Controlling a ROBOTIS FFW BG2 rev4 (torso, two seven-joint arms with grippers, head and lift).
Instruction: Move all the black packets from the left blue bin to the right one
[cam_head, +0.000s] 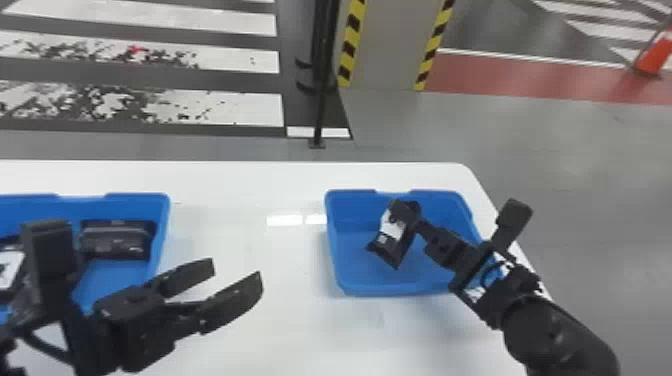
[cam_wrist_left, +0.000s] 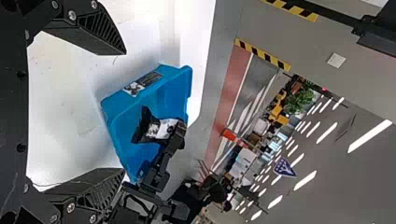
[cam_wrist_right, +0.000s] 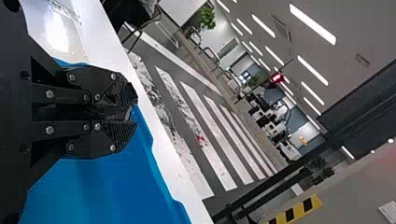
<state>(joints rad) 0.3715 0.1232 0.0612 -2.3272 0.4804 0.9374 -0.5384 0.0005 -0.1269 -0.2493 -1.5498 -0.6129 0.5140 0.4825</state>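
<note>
Right gripper (cam_head: 407, 210) is clamping black packet (cam_head: 392, 240) by end over right bin (cam_head: 352, 272); off-centre pinch is risking crooked drop. Left gripper (cam_head: 236, 270) is gaping empty; other packets (cam_head: 117, 242) are lying in left bin (cam_head: 107, 280).

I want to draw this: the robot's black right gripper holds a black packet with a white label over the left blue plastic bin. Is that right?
"Left" is wrong: the head view shows the right gripper holding the packet over the right blue bin.
</note>
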